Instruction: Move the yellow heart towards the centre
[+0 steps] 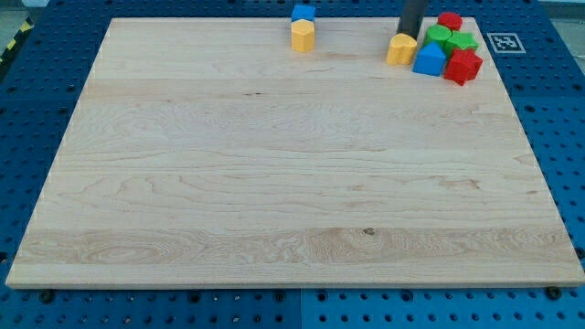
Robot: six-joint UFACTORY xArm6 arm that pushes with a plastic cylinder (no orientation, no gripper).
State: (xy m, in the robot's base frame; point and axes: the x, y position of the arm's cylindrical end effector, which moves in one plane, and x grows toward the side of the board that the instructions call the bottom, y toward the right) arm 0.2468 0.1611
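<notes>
1 camera looks down, tilted, from beyond the bottom edge across the whole wooden board (274,183)

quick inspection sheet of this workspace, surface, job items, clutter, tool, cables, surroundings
surface: pale wooden board, blocks only along the view's top edge
job's things: yellow heart at the view's top right, far from the centre
clutter: blue block, two green blocks, two red blocks beside the heart; yellow block and small blue block at the view's top middle
tool: my tip just above the heart, apparently touching
cables: nothing seen
surroundings: blue pegboard, marker tag
</notes>
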